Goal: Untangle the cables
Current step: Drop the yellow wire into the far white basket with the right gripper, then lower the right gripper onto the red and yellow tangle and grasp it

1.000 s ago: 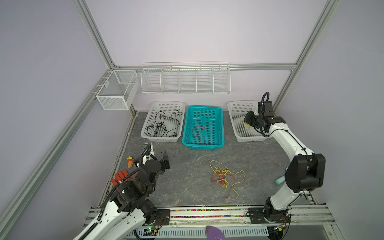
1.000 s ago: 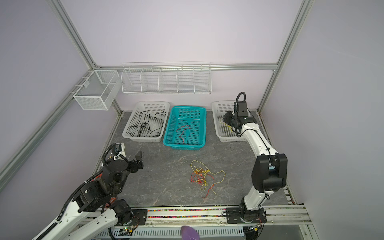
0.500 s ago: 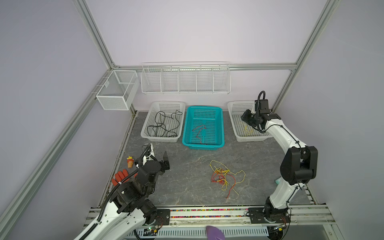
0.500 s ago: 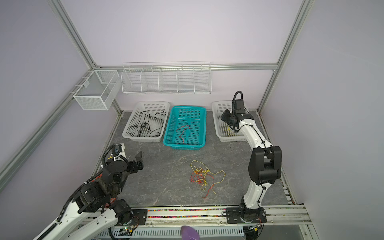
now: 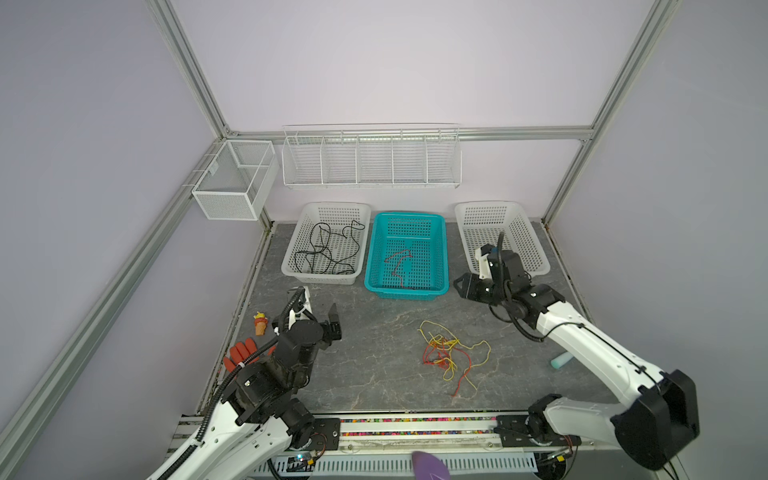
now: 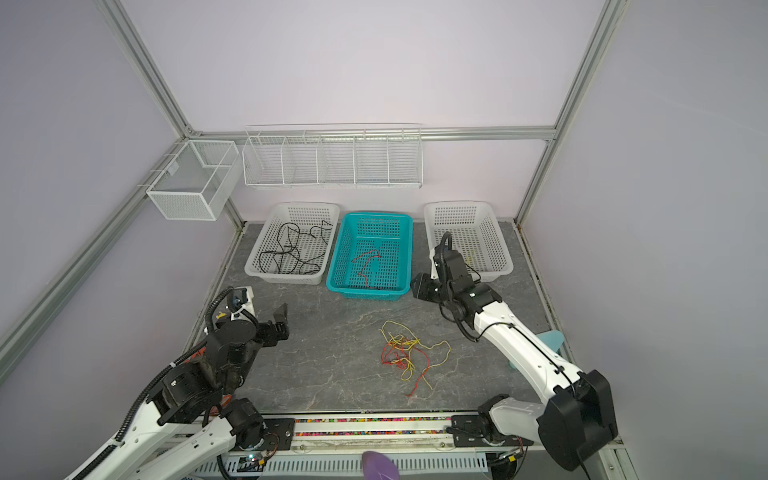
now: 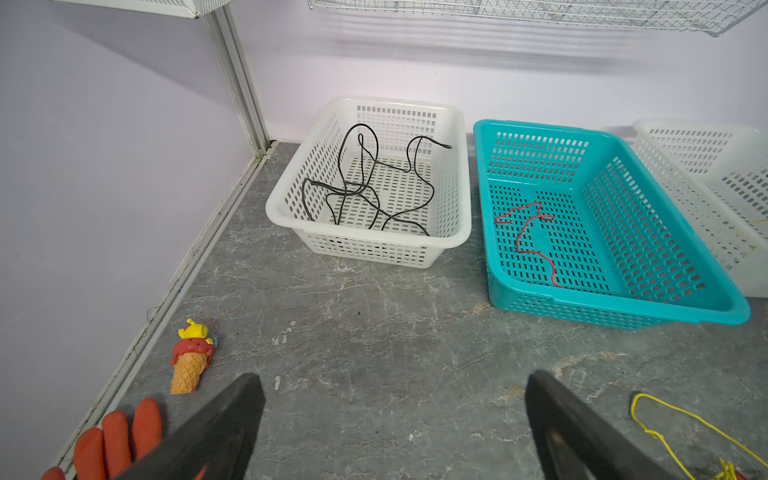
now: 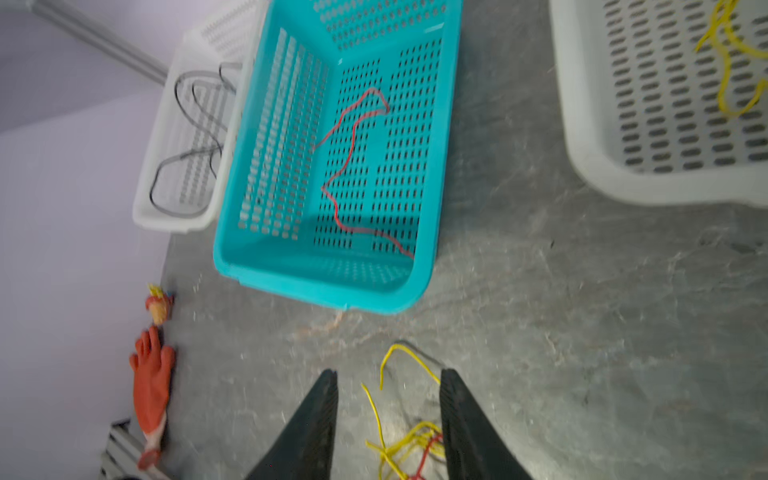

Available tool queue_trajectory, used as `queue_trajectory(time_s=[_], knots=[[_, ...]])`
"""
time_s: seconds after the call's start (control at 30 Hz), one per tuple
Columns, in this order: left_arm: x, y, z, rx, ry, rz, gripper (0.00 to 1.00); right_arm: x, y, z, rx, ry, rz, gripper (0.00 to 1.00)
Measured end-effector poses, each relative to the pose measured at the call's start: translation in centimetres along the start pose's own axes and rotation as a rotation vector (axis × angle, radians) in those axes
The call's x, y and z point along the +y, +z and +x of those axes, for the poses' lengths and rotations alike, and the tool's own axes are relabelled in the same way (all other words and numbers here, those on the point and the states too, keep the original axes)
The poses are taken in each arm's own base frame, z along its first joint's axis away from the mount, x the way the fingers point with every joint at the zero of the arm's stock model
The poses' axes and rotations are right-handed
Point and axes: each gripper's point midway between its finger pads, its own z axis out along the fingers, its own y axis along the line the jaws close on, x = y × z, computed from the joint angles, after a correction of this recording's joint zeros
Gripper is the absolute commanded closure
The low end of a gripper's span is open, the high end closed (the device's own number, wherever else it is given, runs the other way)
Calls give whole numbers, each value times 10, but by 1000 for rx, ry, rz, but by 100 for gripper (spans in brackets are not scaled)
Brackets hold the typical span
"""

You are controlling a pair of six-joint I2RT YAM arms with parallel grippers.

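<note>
Targeting the red-and-yellow cable tangle [image 5: 445, 353] on the surface [image 5: 374, 332]: left jaws wide open, right jaws parted, empty, near it; pinch one loose yellow end [image 8: 394, 345], lift slowly.

Far side to near side
In the white plastic basket [image 5: 318, 277] left of the teal plastic basket [image 5: 405, 293] lie thin black cables [image 5: 328, 249]; a red-and-yellow cable tangle [image 5: 446, 353] lies nearer.

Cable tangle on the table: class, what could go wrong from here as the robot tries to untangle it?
1. Red and yellow strands cross in the tangle; pulling one might drag the rest or tighten the knot.
2. The right gripper, open, looks close to the teal basket; a careless swing could nudge it.
</note>
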Motion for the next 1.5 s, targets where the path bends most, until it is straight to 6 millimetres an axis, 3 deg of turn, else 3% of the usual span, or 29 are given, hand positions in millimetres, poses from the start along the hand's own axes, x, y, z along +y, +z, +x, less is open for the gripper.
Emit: queue_trajectory(time_s=[0.23,0.43,0.7,0.87,1.07,1.23,1.37,1.5], knots=[[-9,4,7,35,23,32,1,23,-13,85,126,-154,-94,48],[-17,8,14,71,40,59,1,31,-9,136,213,-278,-98,49],[-25,11,21,105,58,85,1,13,14,179,294,-411,47,59],[-25,11,21,107,59,87,1,7,20,185,292,-447,100,71],[-26,12,22,111,61,90,1,2,24,184,275,-465,137,93],[-29,13,24,122,67,101,1,4,24,184,274,-468,128,93],[-32,12,25,129,63,121,1,30,12,181,269,-479,23,93],[-42,4,17,132,17,190,1,82,-17,155,194,-477,-155,93]])
